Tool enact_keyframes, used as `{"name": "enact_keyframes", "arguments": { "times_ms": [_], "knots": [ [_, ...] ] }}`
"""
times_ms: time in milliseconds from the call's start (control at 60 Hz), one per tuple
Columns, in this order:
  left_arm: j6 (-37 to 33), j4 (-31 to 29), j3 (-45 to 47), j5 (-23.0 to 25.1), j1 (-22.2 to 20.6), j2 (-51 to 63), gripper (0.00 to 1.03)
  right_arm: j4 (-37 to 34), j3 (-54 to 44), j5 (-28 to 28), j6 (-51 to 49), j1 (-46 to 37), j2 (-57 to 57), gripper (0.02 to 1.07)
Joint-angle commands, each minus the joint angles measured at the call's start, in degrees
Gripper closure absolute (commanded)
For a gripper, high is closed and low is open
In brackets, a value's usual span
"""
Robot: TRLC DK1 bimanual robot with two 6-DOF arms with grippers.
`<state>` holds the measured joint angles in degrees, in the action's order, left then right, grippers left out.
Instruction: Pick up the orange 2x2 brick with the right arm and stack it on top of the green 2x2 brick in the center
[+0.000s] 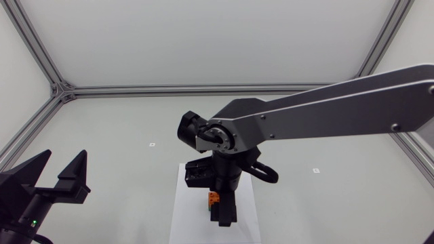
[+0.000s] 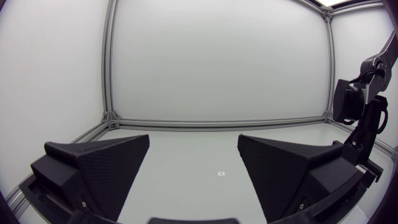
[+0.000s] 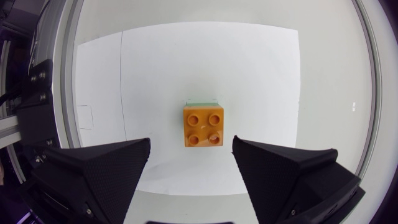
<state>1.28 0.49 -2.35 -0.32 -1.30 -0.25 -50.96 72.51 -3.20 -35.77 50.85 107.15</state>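
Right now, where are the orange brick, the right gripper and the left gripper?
orange brick (image 3: 203,125): right wrist view, middle of its studded top.
right gripper (image 3: 191,140): right wrist view, midway between its fingertips.
left gripper (image 2: 193,139): left wrist view, midway between its fingertips.

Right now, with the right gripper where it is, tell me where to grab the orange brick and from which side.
Take the orange brick by its two flat side walls, coming straight down from above. It sits square with its studs up, and the open right gripper hangs over it, one finger toward each wall. The green brick shows just beneath, so probably clamp high.
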Motion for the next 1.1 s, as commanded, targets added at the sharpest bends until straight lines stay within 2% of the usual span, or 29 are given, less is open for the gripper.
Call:
{"name": "enact_keyframes", "arguments": {
  "times_ms": [0,367,533,1000,1083],
  "knots": [
    [-0.8,-0.8,2.3,0.2,0.2,-0.5,0.04,-1.3,-1.9,-0.4,1.1,0.0,-3.4,0.06],
    [-0.8,-0.8,2.3,0.2,0.2,-0.5,0.04,-5.2,-7.3,-2.2,2.5,-3.1,-19.6,0.06],
    [-0.8,-0.8,2.3,0.2,0.2,-0.5,0.04,-2.9,-11.3,0.9,5.3,-7.7,-28.0,0.06],
    [-0.8,-0.8,2.3,0.2,0.2,-0.5,0.04,1.7,-21.7,1.2,7.7,-32.0,-49.0,0.06],
    [-0.8,-0.8,2.3,0.3,0.2,-0.5,0.04,4.6,-24.0,1.1,8.1,-36.3,-53.1,0.06]
  ]
}}
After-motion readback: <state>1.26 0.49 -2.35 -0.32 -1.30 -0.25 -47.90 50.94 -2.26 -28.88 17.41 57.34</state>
